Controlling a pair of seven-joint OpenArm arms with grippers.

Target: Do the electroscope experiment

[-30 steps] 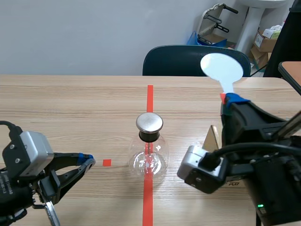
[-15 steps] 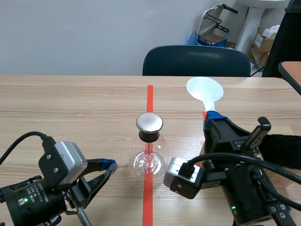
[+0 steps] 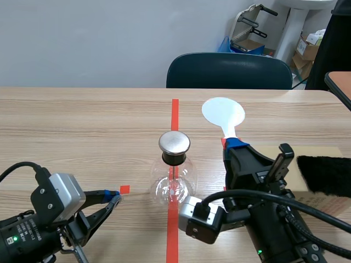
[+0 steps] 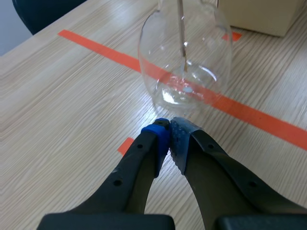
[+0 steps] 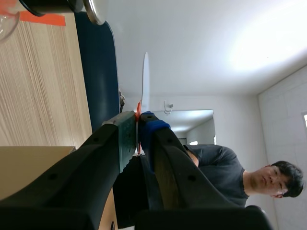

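Setup: the electroscope, a clear glass flask with a thin rod hanging inside, stands upright on the table, on the orange-red centre tape line. Its metal cap is bare; nothing touches it.

Right gripper: to the right of the electroscope and a little beyond it. Its jaws pinch the handle of the white paddle, with the handle pressed between the two pads in the right wrist view. The paddle's round disc stands above the gripper, to the right of the cap, beyond it and apart from it. In the right wrist view the paddle shows edge-on, with the cap off to one side.

Left gripper: low on the table to the left of the electroscope. Its jaws are pressed together on nothing, and the tips point at the flask's base from just beside it, with no visible contact.

Also right of the electroscope, past the right arm: a black fur cloth lying on a cardboard box.

Step in hand (judged): presenting the paddle to the electroscope. The paddle is gripped and raised, but not yet at the cap.

Next move (judged): carry the disc left and toward the cap until it is close over it or touches it. The approach should come from above, since a sideways push on the cap could tip the flask. Whether the rod's leaves respond is too small to read here.
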